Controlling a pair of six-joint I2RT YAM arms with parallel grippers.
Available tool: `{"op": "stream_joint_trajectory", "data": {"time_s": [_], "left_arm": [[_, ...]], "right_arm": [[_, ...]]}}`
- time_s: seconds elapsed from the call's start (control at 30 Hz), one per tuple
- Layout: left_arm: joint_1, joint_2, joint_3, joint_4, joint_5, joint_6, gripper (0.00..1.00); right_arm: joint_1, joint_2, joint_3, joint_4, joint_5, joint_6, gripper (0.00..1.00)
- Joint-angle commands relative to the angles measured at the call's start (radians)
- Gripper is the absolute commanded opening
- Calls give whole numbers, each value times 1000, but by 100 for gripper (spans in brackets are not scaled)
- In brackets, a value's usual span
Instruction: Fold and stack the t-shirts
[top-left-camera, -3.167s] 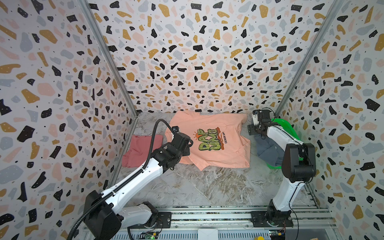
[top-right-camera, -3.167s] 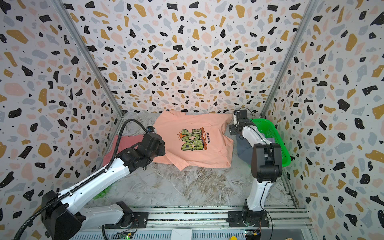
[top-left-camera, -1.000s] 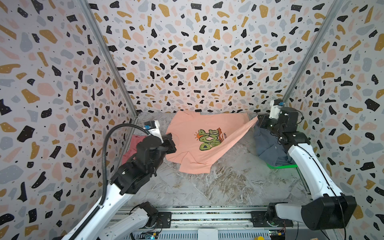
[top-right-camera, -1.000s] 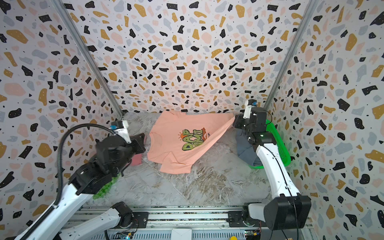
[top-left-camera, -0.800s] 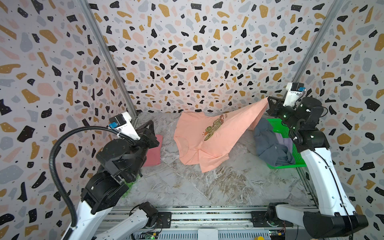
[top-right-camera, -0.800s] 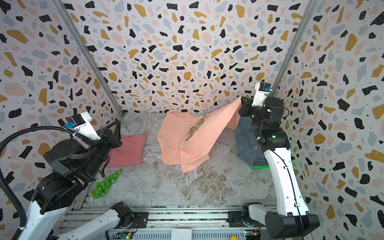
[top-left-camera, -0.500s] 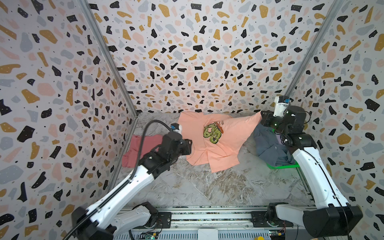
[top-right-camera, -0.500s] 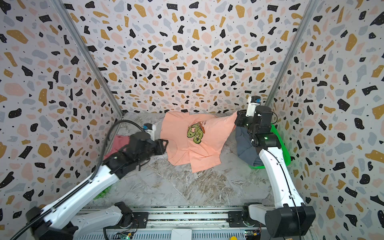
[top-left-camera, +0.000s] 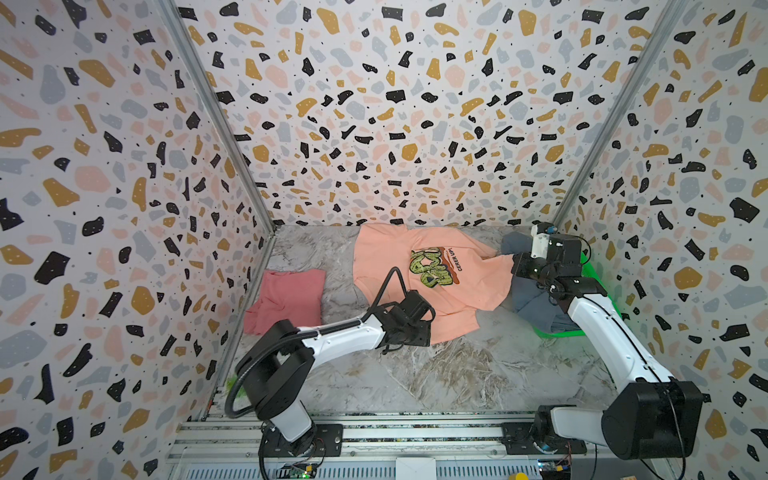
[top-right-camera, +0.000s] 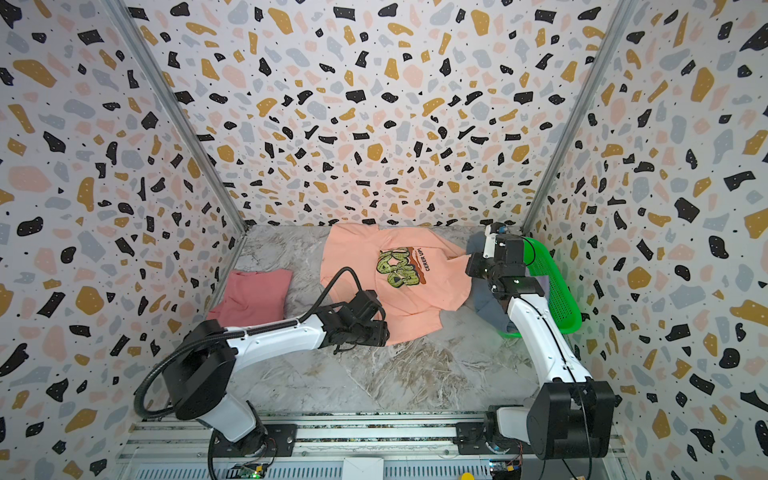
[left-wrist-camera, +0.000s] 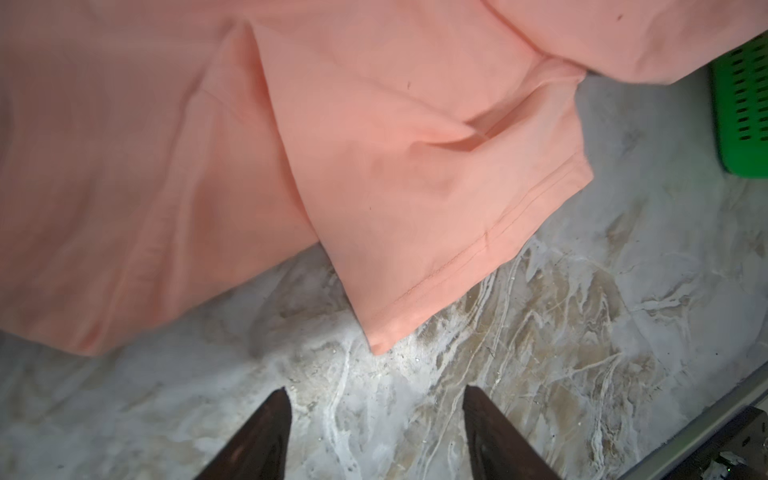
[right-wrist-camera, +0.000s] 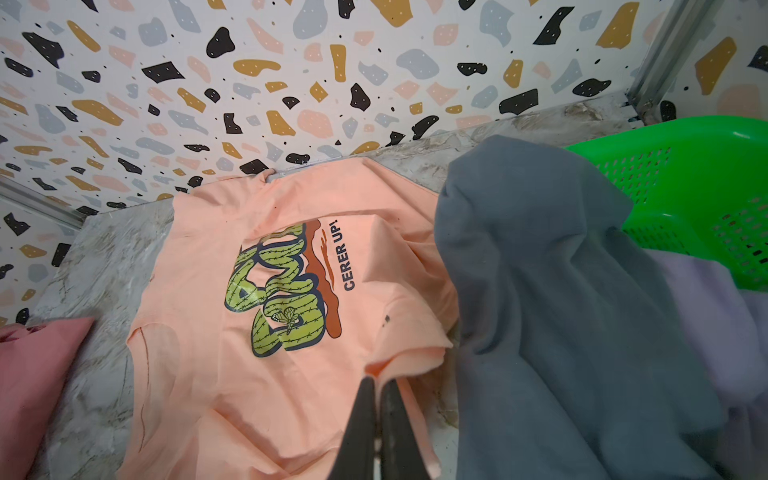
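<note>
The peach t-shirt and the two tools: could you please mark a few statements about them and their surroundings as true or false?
1. The left tool is open and holds nothing. True.
2. The right tool is open and clear of cloth. False: it is shut on a bunched edge of the peach t-shirt.
3. The peach t-shirt lies print side up on the table. True.
4. The rose-red t-shirt lies in the green basket. False: it lies on the table, apart from the basket.
5. The grey t-shirt is neatly folded. False: it is crumpled, spilling from the green basket.
</note>
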Motion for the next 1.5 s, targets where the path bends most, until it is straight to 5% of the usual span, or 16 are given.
{"op": "stream_joint_trajectory", "data": {"time_s": [0.0,0.1,0.4,0.7,0.87,1.0,1.23,1.47], "left_arm": [[-23,42,34,-44,-47,-84,72],[-52,85,39,-39,-78,-157,80],[-101,269,129,7,-137,-341,73],[-139,429,223,-141,-260,-417,50],[-139,460,231,-157,-272,-424,17],[-136,335,180,-139,-347,-412,0],[-104,-119,58,-108,-538,-285,0],[51,-645,89,-91,-641,6,0]], "right_arm": [[-9,-62,-16,34,1,-24,0],[-11,-93,-55,62,-1,-18,0],[25,-166,-133,92,32,-18,0],[54,-189,-149,104,38,-11,0],[53,-191,-152,102,41,-12,0],[45,-180,-148,94,46,-12,0],[-8,-146,-92,47,8,40,0],[-35,-118,91,-116,-87,78,0]]}}
